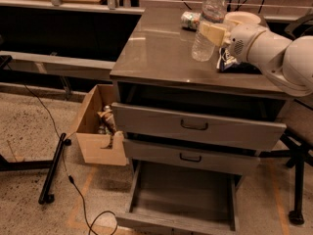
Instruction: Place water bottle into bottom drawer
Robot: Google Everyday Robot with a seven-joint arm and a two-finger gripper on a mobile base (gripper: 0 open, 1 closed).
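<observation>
One bottle [211, 10], pinched mid-body by my gripper [212, 33] at one o'clock, held upright for carrying to the open drawer [181, 197] at six.

Dim warm light from above; soft glare streaks on the surface [156, 53], bottom drawer [181, 195] sits in shadow. Gripper [211, 32], far right above the surface clamping the water bottle [202, 49], is brightest.

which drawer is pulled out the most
The bottom drawer: its floor shows, while the two handled drawers above are barely out. The gripper holds the water bottle over the cabinet top.
</observation>
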